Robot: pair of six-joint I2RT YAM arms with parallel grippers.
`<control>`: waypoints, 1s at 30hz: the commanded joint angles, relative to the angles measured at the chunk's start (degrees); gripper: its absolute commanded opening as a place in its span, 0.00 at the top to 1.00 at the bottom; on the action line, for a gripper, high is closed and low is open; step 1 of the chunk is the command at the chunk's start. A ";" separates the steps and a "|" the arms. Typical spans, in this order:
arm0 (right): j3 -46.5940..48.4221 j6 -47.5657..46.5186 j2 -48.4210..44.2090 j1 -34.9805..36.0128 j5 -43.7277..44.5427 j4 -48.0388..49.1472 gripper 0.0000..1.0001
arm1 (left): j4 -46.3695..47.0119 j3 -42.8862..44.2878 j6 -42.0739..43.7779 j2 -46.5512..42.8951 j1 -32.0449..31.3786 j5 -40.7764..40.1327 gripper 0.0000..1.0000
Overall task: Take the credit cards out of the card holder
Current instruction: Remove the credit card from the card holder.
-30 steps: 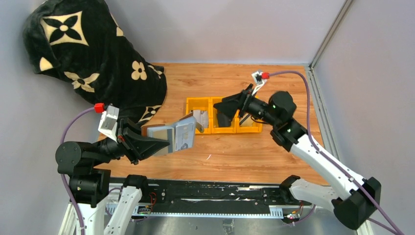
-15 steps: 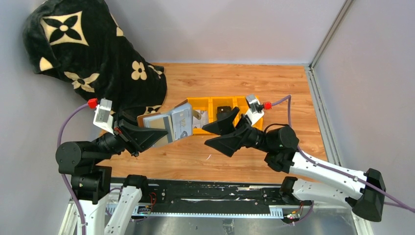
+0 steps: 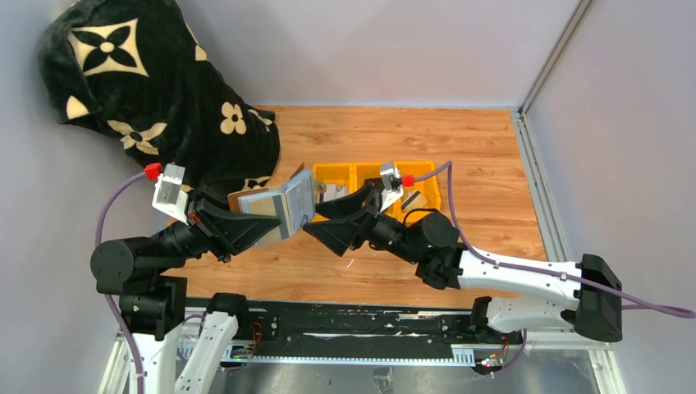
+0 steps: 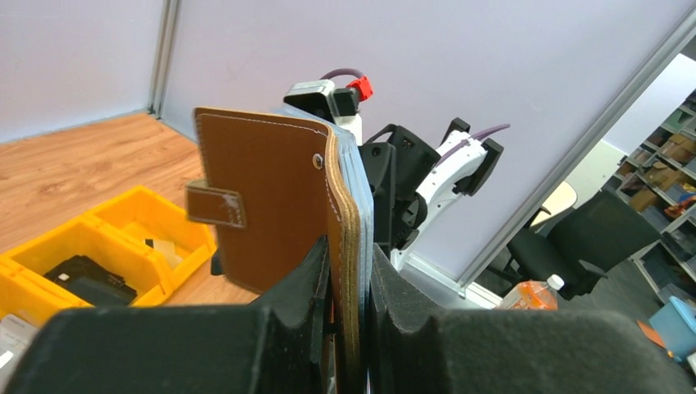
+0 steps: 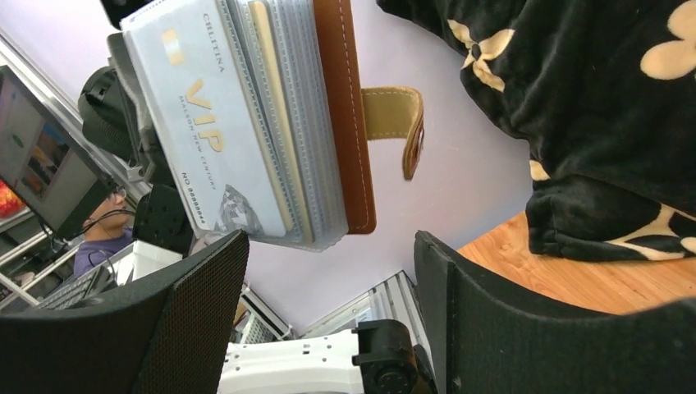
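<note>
Plainly the step in hand is the approach for pulling a card: the left tool (image 4: pixel 349 328) is clamped hard on the lower edge of the card holder (image 4: pixel 263 197) and holds it upright in the air over the left half of the bench (image 3: pixel 476 148), off its surface and just short of the left end of the yellow tray (image 3: pixel 353 167). The brown cover is folded back, its snap tab (image 5: pixel 394 115) hangs loose, and the clear sleeves fan toward the right arm with a pale VIP card (image 5: pixel 205 139) at the front of the stack. The right tool (image 5: pixel 328 254) faces that stack with its jaws spread wide and nothing between them; in the overhead view it sits just beside the holder, apart from it. More cards seem to sit in the sleeves behind the front one, so the task looks far from finished. The next move, as I judge it, calls for the right tool to ease forward until one finger lies on each face of the front card alone, then close on the card and not on the whole bundle of sleeves, and draw it out along the sleeve's open side while the left tool keeps the holder steady. Which side of the sleeve is open I cannot tell. A black flowered blanket (image 3: pixel 164 98) lies heaped at the far left corner, clear of both arms.
</note>
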 commanded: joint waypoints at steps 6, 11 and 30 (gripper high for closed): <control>0.82 11.36 9.38 0.56 3.35 26.05 0.22 | 7.14 0.94 -4.10 0.31 -0.34 2.43 1.00; 0.68 17.28 13.98 -0.50 -4.46 40.22 0.22 | 7.81 1.17 -4.79 0.05 -0.33 3.25 1.00; 1.96 13.47 9.19 -0.54 -12.64 34.32 0.45 | 5.24 0.80 -2.87 -0.60 -0.29 1.75 1.00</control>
